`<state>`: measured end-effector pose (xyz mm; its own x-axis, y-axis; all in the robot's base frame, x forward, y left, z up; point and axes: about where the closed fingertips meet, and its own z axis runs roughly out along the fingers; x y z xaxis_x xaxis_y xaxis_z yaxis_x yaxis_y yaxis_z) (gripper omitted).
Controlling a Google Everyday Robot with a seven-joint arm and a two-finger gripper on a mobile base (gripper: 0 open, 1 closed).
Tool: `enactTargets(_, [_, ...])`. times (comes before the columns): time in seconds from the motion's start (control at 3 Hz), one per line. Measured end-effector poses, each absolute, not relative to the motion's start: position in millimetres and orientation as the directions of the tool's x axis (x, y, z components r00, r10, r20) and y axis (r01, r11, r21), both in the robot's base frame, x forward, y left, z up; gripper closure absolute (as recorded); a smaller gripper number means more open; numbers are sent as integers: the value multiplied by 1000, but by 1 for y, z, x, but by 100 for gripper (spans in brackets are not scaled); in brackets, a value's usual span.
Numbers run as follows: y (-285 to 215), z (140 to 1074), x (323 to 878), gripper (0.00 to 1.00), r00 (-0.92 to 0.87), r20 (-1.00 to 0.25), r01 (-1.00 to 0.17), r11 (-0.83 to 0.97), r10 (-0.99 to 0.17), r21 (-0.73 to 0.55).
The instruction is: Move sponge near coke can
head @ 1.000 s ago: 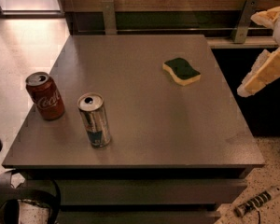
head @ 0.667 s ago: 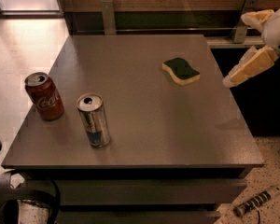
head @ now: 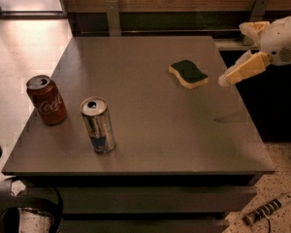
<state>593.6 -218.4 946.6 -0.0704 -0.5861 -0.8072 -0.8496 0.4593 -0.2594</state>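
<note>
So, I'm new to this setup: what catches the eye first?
The green-topped sponge lies alone toward the far right of the table, the pale gripper hovering open just beside it. Across at the left edge stand the red coke can and a silver-and-blue can.

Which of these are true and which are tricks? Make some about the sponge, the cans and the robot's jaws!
1. The sponge lies green side up on the table. True.
2. The coke can is lying on its side. False: it stands upright near the table's left edge.
3. The gripper is holding the sponge. False: it hovers just right of the sponge, jaws open, touching nothing.
4. The silver-and-blue can stands closer to the coke can than the sponge does. True.
</note>
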Motion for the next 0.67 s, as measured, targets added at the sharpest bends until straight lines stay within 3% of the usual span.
enactTargets(0.67, [-210, 924, 610, 0, -97, -825, -851, 477, -556, -222])
